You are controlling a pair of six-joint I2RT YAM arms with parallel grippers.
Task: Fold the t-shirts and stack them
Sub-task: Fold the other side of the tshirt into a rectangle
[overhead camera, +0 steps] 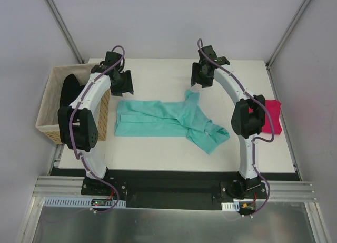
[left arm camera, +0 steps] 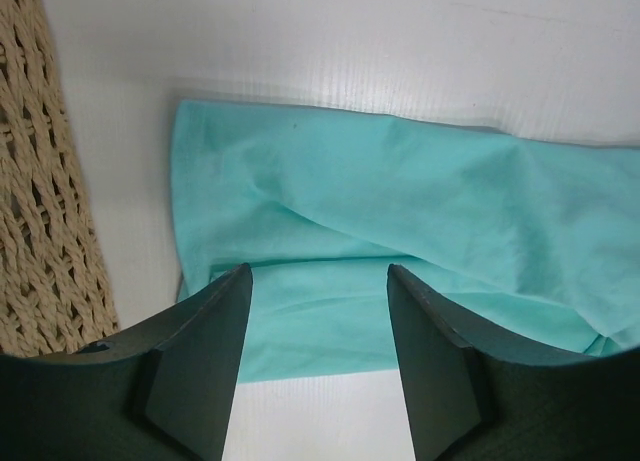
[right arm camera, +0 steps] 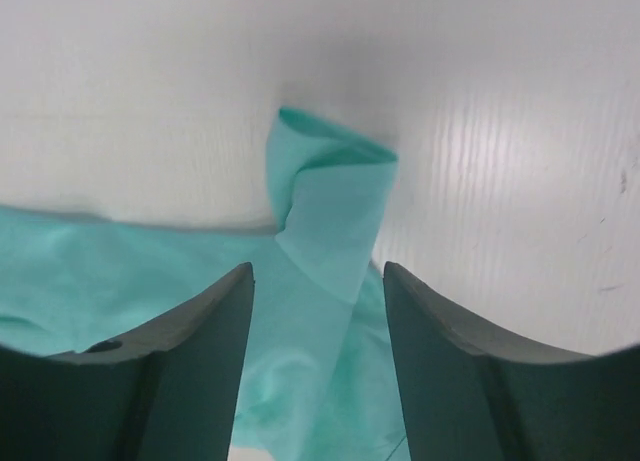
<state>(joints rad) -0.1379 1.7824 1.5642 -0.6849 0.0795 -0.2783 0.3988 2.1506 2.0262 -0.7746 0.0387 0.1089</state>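
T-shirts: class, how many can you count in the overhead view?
3. A teal-green cloth t-shirt lies on the white table; a magenta-pink t-shirt sits at its right edge; black cloth lies in the tan woven basket, perhaps hiding more.

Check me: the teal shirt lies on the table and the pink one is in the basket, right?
Only the teal shirt part holds. The top view shows the pink shirt on the table too, at its right edge, not in the basket.

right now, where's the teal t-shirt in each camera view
Top external: teal t-shirt spread mid-table, between the arms.
Left wrist: teal t-shirt across centre and right.
Right wrist: teal t-shirt lower left, its twisted sleeve at centre.
Shared landmark: white table around the cloth.
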